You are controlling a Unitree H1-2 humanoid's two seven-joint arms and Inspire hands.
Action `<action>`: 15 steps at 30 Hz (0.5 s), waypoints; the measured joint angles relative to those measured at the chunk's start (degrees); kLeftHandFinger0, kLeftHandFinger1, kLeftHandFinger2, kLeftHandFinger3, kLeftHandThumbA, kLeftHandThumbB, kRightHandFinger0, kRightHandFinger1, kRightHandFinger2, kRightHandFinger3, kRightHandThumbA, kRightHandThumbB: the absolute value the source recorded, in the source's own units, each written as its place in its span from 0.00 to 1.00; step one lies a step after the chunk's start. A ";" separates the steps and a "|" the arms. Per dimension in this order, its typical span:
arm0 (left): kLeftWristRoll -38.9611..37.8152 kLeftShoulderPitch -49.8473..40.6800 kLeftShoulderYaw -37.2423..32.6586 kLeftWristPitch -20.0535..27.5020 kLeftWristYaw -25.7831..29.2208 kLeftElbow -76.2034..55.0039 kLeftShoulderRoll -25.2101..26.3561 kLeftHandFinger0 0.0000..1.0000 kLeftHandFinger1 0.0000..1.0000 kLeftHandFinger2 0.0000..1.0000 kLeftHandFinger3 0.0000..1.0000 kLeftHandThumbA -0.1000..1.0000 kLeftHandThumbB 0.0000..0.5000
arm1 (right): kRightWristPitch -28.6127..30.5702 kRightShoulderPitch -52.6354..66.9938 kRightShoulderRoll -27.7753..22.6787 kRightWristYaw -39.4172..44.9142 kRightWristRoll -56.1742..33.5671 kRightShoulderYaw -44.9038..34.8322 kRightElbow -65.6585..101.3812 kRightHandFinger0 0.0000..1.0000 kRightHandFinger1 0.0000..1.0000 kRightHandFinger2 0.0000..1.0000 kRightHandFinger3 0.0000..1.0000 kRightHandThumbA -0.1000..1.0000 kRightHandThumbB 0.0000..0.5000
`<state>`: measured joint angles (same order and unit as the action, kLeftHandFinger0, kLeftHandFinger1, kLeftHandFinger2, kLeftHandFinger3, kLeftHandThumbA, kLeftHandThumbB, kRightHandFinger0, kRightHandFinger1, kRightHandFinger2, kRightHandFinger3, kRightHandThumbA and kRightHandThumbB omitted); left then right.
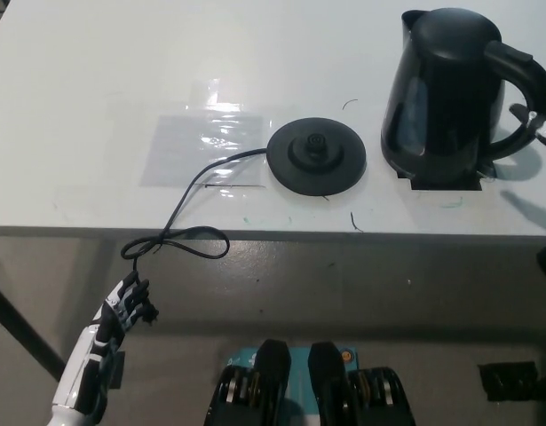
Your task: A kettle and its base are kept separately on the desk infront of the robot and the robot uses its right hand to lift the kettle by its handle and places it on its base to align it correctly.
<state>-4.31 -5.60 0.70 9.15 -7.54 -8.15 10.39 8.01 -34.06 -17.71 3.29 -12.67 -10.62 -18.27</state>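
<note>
Right hand [543, 124] beside kettle [450, 93] handle.

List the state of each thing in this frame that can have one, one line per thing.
kettle: upright on the desk, lid closed, off its base, handle to the picture's right.
base: flat on the desk, bare, left of the kettle.
cord: runs from the base over the desk edge, looped.
left hand: resting low, below the desk edge, holding nothing.
right hand: only a tip in view at the kettle's handle; grip unclear.
</note>
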 measured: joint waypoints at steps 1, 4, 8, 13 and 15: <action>0.00 0.06 0.00 -0.01 0.00 -0.01 0.00 1.00 1.00 1.00 1.00 1.00 0.25 | 0.03 -0.80 0.00 0.01 0.13 0.14 -1.46 1.00 1.00 1.00 1.00 1.00 0.56; 0.06 0.12 0.00 -0.01 0.00 -0.01 0.00 1.00 1.00 1.00 1.00 1.00 0.25 | 0.06 -2.24 0.03 0.01 0.39 0.41 -4.02 1.00 1.00 1.00 1.00 1.00 0.55; 0.13 0.12 0.00 -0.01 0.00 0.00 0.00 1.00 1.00 1.00 1.00 1.00 0.22 | 0.11 -3.74 0.03 0.01 0.76 0.63 -7.30 1.00 1.00 1.00 1.00 1.00 0.54; 0.13 0.28 0.00 -0.01 0.00 -0.01 0.01 1.00 1.00 1.00 1.00 1.00 0.26 | 0.38 -5.09 0.03 -0.01 1.08 0.65 -12.35 1.00 1.00 1.00 1.00 1.00 0.51; 0.12 0.30 0.01 -0.01 0.00 0.00 0.00 1.00 1.00 1.00 1.00 1.00 0.26 | 0.49 -5.32 0.05 0.02 1.07 0.64 -14.00 1.00 1.00 1.00 1.00 1.00 0.51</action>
<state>-4.19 -5.30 0.71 9.14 -7.54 -8.15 10.40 8.50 -39.38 -17.66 3.30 -11.60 -9.98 -32.28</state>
